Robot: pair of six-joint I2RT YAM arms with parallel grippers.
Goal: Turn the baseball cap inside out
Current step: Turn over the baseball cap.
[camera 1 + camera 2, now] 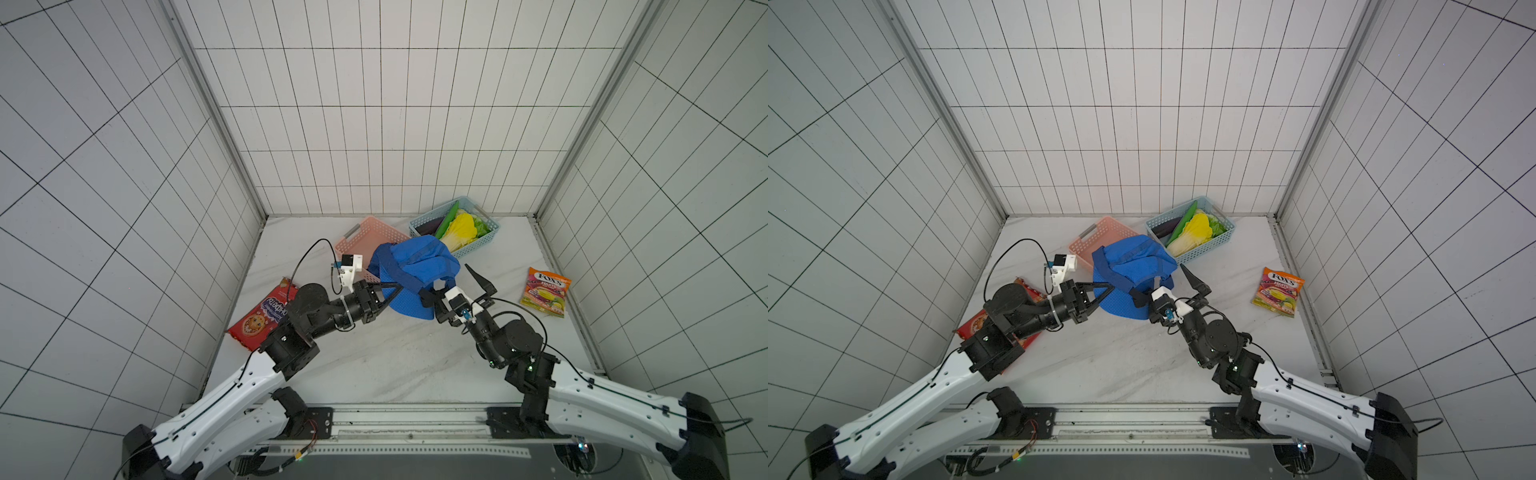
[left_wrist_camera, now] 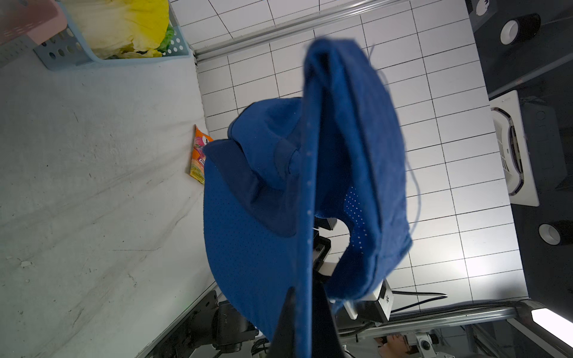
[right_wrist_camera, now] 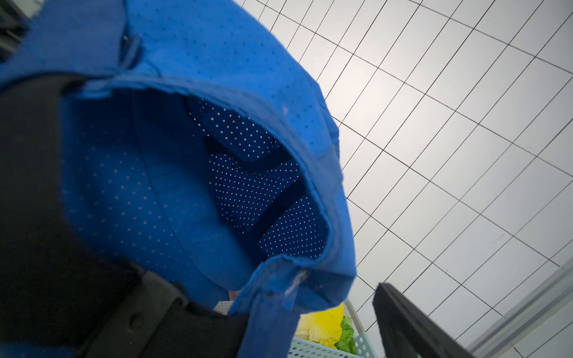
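Just in front of the pink basket [image 1: 365,237], raised off the desk [image 1: 395,353], the blue baseball cap [image 1: 419,262] is crumpled, with a darker band across its top. On the brim's edge the left end effector [image 1: 400,287] is clamped tight. Meanwhile the right end effector [image 1: 445,281] is spread wide, one finger inside the crown by the back strap, the other outside in the air, gripping nothing.
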